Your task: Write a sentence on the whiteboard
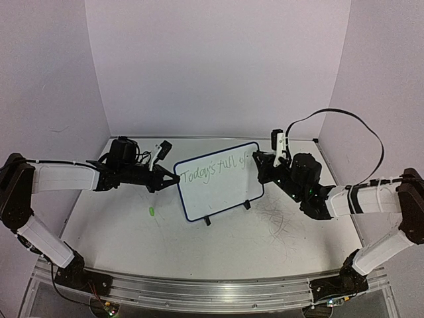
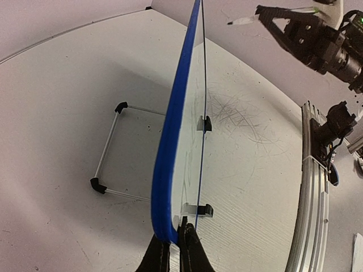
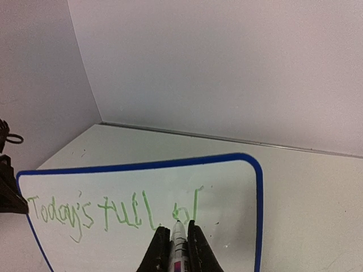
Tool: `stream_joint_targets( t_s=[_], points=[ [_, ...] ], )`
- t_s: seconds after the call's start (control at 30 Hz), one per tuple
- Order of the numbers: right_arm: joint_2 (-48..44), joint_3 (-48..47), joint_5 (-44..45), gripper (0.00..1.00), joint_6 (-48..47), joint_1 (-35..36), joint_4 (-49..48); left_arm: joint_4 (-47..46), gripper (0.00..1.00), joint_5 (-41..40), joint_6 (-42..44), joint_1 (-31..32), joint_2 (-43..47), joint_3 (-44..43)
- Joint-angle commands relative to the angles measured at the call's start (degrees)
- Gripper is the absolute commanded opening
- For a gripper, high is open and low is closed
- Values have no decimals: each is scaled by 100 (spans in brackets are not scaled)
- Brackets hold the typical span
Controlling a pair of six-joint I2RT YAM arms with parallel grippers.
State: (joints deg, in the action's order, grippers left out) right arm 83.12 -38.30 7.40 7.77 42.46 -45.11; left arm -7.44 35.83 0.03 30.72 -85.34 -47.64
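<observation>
Closest in, my right hand (image 3: 177, 229) is clamped shut on a white marker pen (image 3: 179, 249), its tip near "of" in the green cursive sentence (image 3: 108, 212). My left hand (image 2: 174, 241) pinches the left edge of the upright blue-framed rectangular whiteboard (image 1: 225, 192) on the pale counter (image 1: 265, 245).

worktop (image 1: 132, 232): white, fills lower half of top view | green bit (image 1: 152, 211): small, lower left of centre, lying on worktop | scribbles (image 1: 278, 222): dark pen marks on worktop, right of centre | walls (image 1: 218, 66): plain, pale, upper frame | rail (image 1: 199, 291): metal, bottom edge
</observation>
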Motion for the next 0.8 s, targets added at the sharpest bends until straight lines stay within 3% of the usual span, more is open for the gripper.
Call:
stream_joint_targets(
  t_s=[0.0,0.27,0.77],
  points=[
    [-274,-12,86,0,-43,-1,-153,186,0,-551,438,-22,94,-106],
    [365,-454,86,0,-284,-1,-264,198,0,-556,441,-22,114,-89],
    [728,-591,279,0,-373,-4,-361,208,0,-530,463,-22,88,-98]
  ],
)
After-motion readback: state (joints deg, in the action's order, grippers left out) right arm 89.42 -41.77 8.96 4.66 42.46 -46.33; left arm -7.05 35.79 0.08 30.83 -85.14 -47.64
